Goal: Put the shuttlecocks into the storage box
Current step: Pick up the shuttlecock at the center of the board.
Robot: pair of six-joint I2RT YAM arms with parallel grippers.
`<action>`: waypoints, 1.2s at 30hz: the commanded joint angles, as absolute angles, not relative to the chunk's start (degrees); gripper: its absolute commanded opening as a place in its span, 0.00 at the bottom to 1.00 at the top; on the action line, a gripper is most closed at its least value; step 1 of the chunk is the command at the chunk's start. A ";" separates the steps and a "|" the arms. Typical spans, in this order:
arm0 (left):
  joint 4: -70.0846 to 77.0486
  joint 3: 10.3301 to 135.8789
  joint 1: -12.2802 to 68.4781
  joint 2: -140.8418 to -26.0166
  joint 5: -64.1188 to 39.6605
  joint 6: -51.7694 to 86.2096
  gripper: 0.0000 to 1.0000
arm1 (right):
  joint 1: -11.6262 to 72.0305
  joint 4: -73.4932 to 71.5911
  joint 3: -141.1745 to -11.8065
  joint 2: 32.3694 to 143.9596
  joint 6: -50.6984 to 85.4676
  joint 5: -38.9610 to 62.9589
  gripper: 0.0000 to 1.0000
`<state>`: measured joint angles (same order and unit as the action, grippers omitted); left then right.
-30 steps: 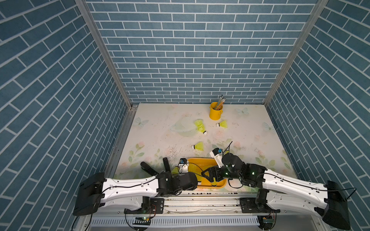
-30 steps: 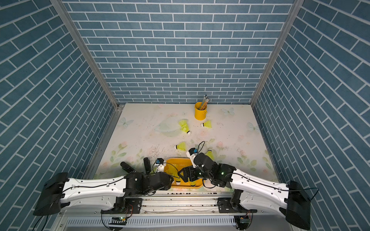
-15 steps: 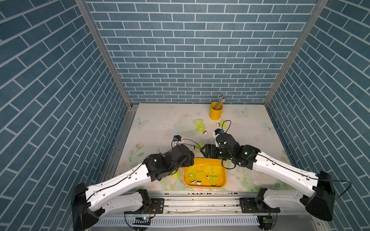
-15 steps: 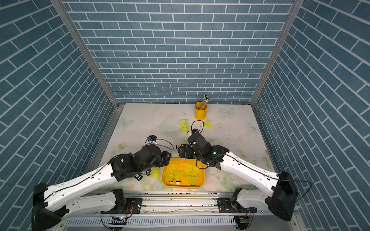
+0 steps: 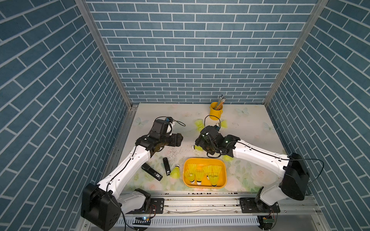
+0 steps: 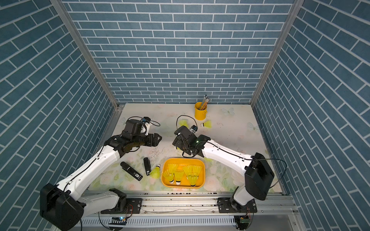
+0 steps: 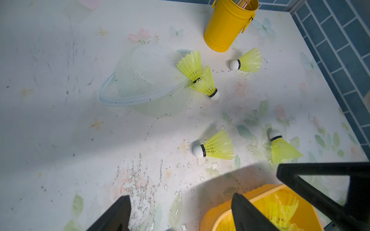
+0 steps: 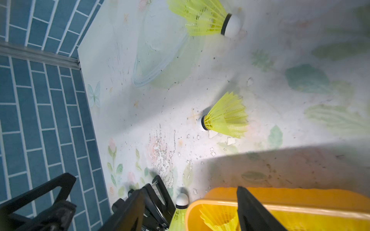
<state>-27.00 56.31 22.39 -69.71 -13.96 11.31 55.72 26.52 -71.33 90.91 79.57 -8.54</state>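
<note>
Seen apart and empty: left gripper (image 7: 180,200), right gripper (image 8: 190,190). The same shuttlecock (image 8: 226,116) may be approached by both, so collision is risked.

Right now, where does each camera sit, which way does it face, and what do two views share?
Top views: high above front rail, looking down at table; left arm, right arm show.
Left wrist: on left arm, facing pencil cup; open left pincer shows.
Right wrist: on right arm, facing left wall; open right pincer shows.
Shared: both wrists see the storage box.

Left gripper (image 7: 179,197), right gripper (image 8: 189,190) — lifted off storage box (image 5: 224,176).
</note>
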 commanded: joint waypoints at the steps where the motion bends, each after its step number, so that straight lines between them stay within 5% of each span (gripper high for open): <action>1: -26.14 54.64 19.14 -72.33 -22.93 -1.03 0.83 | 56.03 26.84 -73.76 95.36 91.84 -9.00 0.74; 10: -22.17 51.41 8.54 -79.08 -30.69 -0.71 0.80 | 55.89 24.42 -78.59 106.17 105.50 -5.58 0.72; 11: -21.78 51.42 8.53 -79.85 -30.34 -0.63 0.99 | 55.78 24.09 -79.22 107.40 106.25 -5.36 0.72; 12: -21.20 51.29 8.53 -80.26 -30.15 -0.45 1.00 | 55.78 24.36 -79.96 108.54 106.78 -5.06 0.72; 36: -17.41 47.99 8.53 -79.87 -29.36 1.36 1.00 | 51.94 26.19 -82.69 116.57 111.03 -6.26 0.61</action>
<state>-18.15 48.80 8.75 -78.89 -28.80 0.93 52.03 24.43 -81.03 115.28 110.76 -4.93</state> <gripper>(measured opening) 1.000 0.618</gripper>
